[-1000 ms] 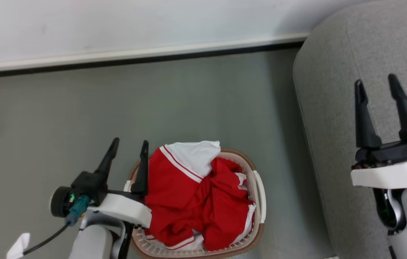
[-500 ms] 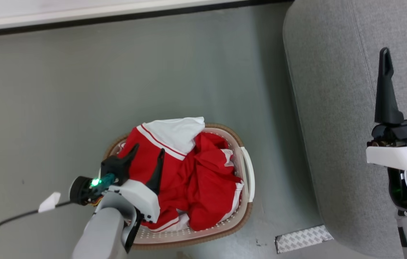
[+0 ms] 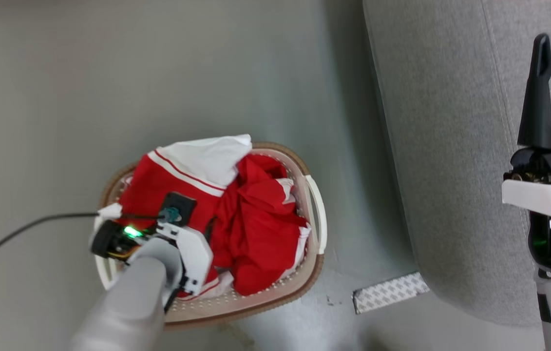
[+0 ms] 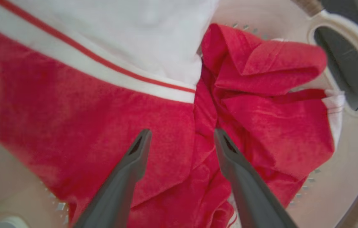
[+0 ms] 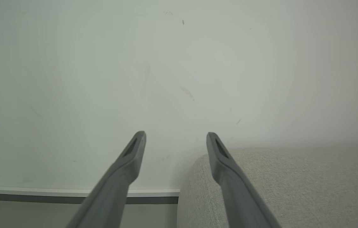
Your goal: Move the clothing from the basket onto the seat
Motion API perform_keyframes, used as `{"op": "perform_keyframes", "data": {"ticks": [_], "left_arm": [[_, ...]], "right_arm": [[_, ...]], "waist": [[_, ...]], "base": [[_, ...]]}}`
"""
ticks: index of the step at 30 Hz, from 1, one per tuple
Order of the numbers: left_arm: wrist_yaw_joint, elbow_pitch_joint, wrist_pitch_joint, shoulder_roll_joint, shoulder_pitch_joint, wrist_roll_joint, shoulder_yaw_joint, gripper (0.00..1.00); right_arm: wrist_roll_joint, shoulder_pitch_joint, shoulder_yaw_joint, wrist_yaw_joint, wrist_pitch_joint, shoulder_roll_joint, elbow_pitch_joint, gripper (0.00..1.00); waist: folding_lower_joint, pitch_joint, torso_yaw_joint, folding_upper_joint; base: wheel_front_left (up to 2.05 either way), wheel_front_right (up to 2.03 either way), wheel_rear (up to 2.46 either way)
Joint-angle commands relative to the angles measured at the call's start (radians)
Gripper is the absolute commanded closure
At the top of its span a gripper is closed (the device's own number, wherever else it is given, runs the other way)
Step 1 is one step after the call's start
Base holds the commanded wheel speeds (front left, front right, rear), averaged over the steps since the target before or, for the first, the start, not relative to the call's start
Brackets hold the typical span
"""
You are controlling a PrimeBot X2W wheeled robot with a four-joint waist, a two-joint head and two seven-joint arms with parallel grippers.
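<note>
Barely begun, by the look of it. No garment on the seat (image 3: 450, 146) as far as visible. All of the clothing (image 3: 256, 229) heaped in the basket (image 3: 316, 209): red folds, with a white panel spilling over the far rim. Basket down on the floor (image 3: 109, 97), near the seat's rounded edge but apart from it.

Reaching down into the basket with the left end effector (image 4: 182, 131), spread wide and gripping nothing. Straddling a deep crease between two red folds in the left wrist view, tips close to the cloth; impossible to tell whether touching.

Holding the right end effector (image 5: 175, 133) up over the seat, likewise spread wide and empty, pointing toward the pale wall (image 5: 166, 63).

Done, judging from this: only the approach. Left to do: closing on a fold, lifting a garment clear of the rim, carrying it across to the seat, letting go, then repeating for the rest. Probably more than one garment in the heap, though hard to count. Worth watching for a second piece dragging along with the first.
</note>
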Motion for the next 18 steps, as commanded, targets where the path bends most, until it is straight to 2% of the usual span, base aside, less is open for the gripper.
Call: {"op": "perform_keyframes", "data": {"ticks": [1, 7, 11, 18], "left_arm": [[0.009, 0.021, 0.015, 0.015, -0.022, 0.032, -0.014, 0.0], [0.058, 0.11, 0.101, 0.043, -0.102, 0.102, -0.087, 0.0], [0.058, 0.132, 0.151, 0.061, -0.141, 0.147, -0.133, 0.0], [0.06, 0.15, 0.218, 0.096, -0.155, 0.166, -0.17, 0.0]], "right_arm": [[0.01, -0.017, -0.003, -0.002, 0.001, 0.005, -0.008, 0.0], [0.022, -0.037, -0.002, -0.002, 0.001, 0.023, -0.013, 0.0], [0.029, -0.048, 0.004, -0.002, 0.001, 0.032, -0.01, 0.0], [0.046, -0.056, 0.019, -0.002, 0.001, 0.04, -0.011, 0.0]], "waist": [[-0.0001, 0.029, -0.021, 0.0], [-0.0001, 0.085, -0.057, 0.0], [-0.0001, 0.121, -0.083, 0.0], [-0.0001, 0.176, -0.13, 0.0]], "base": [[0.0, 0.0, 0.0], [0.0, 0.0, 0.0], [0.0, 0.0, 0.0], [0.0, 0.0, 0.0]]}}
